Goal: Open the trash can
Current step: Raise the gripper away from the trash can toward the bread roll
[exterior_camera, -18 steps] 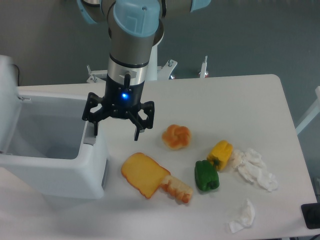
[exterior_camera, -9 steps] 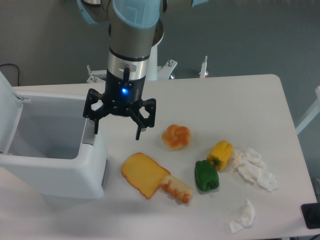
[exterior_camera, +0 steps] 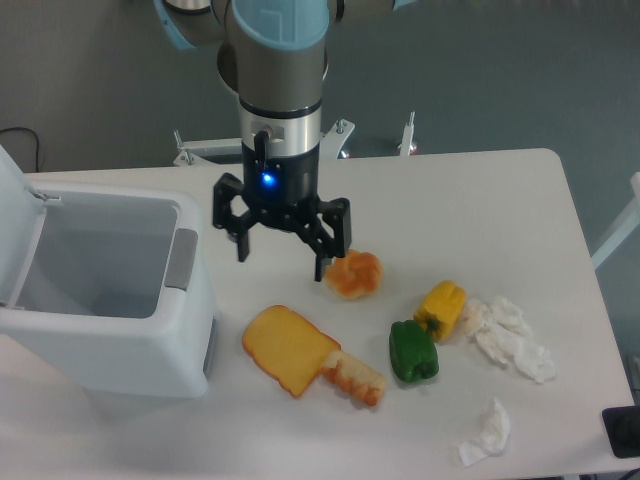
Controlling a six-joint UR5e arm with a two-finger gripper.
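The white trash can (exterior_camera: 150, 345) stands at the left of the table with its lid (exterior_camera: 12, 190) swung up and back, so the hollow inside shows. A grey push tab (exterior_camera: 181, 259) sits on its right rim. My gripper (exterior_camera: 281, 262) hangs open just right of the can, above the table, holding nothing. Its right finger is close to an orange bun (exterior_camera: 354, 273).
A yellow cheese slab (exterior_camera: 287, 348) and a bread piece (exterior_camera: 352, 376) lie in front of the gripper. A green pepper (exterior_camera: 413, 351), a yellow pepper (exterior_camera: 441, 307) and crumpled tissues (exterior_camera: 511, 336) lie to the right, with another tissue (exterior_camera: 487, 433) near the front edge.
The gripper has moved right, away from the can's push tab, toward the bun. The lid finished swinging up a second ago and has stayed open since.
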